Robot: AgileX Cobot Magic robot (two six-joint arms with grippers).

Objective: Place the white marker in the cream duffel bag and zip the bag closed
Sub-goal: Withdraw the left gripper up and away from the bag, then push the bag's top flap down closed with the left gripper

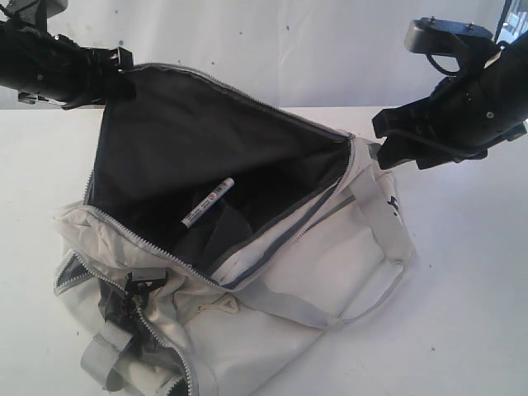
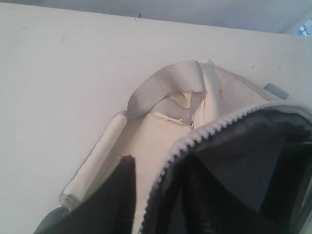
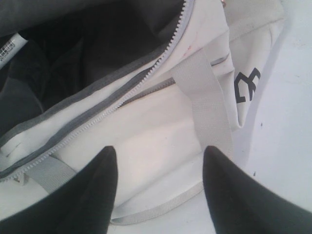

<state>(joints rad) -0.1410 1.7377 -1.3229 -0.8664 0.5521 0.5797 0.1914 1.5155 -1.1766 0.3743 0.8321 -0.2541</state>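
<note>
1. White tabletop (image 1: pixel 462 247) fills the scene, with a plain wall behind. The bag (image 1: pixel 313 272) lies at the centre of the frame, its mouth wide open.
2. The marker (image 1: pixel 208 202) is already inside, lying slantwise on the black lining just left of centre. The step in hand, as I judge it, is zipping up.
3. To do it well, lower the raised flap (image 1: pixel 206 124) first so both rows of teeth (image 1: pixel 132 235) can meet. Check that the marker sits clear of them. Then steady one end of the bag with one arm while the other draws the slider along in one even line.
4. The right gripper (image 3: pixel 160 151) has its fingers spread with nothing between them. It hovers over the bag's side near the strap (image 3: pixel 204 97) and the logo (image 3: pixel 246 83).
5. The left gripper (image 1: pixel 111 70), upper left, is at the flap's top corner. One finger (image 2: pixel 122 195) shows outside the zip edge, and the other is lost against the dark lining. I cannot tell whether it pinches the flap.
6. The main zip's slider is hard to make out. The dark bits (image 1: pixel 136 285) at lower left may be pulls, but which zip they belong to is unclear.
7. In the right wrist view the marker is cut off by the frame's left edge. In the exterior view the bag's lower-left end runs off the bottom.
</note>
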